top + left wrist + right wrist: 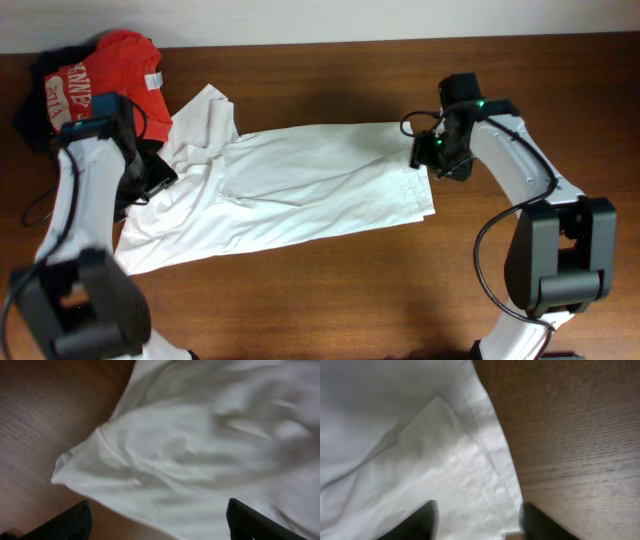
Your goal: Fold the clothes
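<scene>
The white T-shirt (300,185) lies folded lengthwise across the wooden table, hem to the right, sleeves and collar to the left. My left gripper (150,180) is open over the shirt's left edge; in the left wrist view its fingers (157,522) straddle the white fabric (200,445) and the bare wood. My right gripper (428,155) is open above the shirt's right hem corner; in the right wrist view its fingers (477,522) span the layered hem (470,460). Neither holds anything. The print is not visible.
A red shirt with white lettering (105,85) lies on dark folded garments (40,100) at the far left corner, just behind my left arm. Brown table (350,300) extends in front of the shirt and to the right.
</scene>
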You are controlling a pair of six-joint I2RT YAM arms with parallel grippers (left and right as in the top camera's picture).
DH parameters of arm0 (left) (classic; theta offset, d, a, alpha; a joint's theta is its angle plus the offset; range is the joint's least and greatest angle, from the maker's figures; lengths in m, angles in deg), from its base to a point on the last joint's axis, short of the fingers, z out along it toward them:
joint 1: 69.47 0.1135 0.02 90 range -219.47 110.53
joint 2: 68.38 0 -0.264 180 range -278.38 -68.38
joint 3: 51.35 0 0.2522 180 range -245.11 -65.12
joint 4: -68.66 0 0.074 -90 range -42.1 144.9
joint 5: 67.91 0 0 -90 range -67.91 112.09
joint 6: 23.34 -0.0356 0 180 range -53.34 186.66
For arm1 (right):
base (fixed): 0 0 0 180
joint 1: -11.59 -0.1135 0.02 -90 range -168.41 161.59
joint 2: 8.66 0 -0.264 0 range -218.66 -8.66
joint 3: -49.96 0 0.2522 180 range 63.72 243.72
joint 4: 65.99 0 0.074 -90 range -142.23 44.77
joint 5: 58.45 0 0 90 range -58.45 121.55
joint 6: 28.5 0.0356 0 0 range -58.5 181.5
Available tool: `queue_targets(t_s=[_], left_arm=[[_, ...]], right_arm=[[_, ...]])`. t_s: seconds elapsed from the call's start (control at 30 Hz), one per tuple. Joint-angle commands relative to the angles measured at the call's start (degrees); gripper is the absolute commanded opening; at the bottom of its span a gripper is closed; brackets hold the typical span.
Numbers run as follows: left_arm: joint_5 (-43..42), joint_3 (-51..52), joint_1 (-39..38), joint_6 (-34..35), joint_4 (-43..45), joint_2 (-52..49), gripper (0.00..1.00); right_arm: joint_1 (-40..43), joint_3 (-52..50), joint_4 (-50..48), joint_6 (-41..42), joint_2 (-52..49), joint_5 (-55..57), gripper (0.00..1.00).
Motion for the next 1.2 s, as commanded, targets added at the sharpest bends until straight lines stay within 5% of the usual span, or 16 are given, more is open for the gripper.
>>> queue_targets(t_s=[0.0,0.13,0.17,0.4,0.63,0.8,0.93,1.17], left_arm=[[-10.99,0.55,-3.76,-4.07,-1.51,1.99,0.7],[-13.03,10.54,-10.25,-4.0,3.28,0.2,0.07],[-13.03,13.07,-10.25,-4.02,5.49,0.2,0.01],[-13.38,26.67,-10.19,-4.02,18.88,-3.28,0.01],[-6.78,26.67,-6.4,0.98,9.64,-2.36,0.01],[-6.97,26.64,-7.13,2.99,-1.86,17.05,0.01],[-6.69,26.67,-7.1,-2.29,8.57,23.61,0.01],[-2.36,26.67,-4.94,-3.85,20.13,3.34,0.01]], right_arm=[[-2.38,-1.01,2.38,-3.91,0.02,-4.37,0.24],[-8.09,-9.77,-4.17,-3.63,-0.04,-4.15,0.13],[-8.57,-11.85,-6.56,-3.15,-0.09,-3.96,0.12],[-7.74,-20.17,-12.26,0.9,-0.09,-0.2,0.04],[-0.76,-21.9,2.71,7.32,3.23,2.86,0.04],[0.46,-21.88,16.0,8.59,22.08,6.14,0.04],[-1.46,-22.1,0.79,1.62,25.75,-2.6,0.04],[-6.67,-22.18,-11.1,1.51,7.96,-1.81,0.04]])
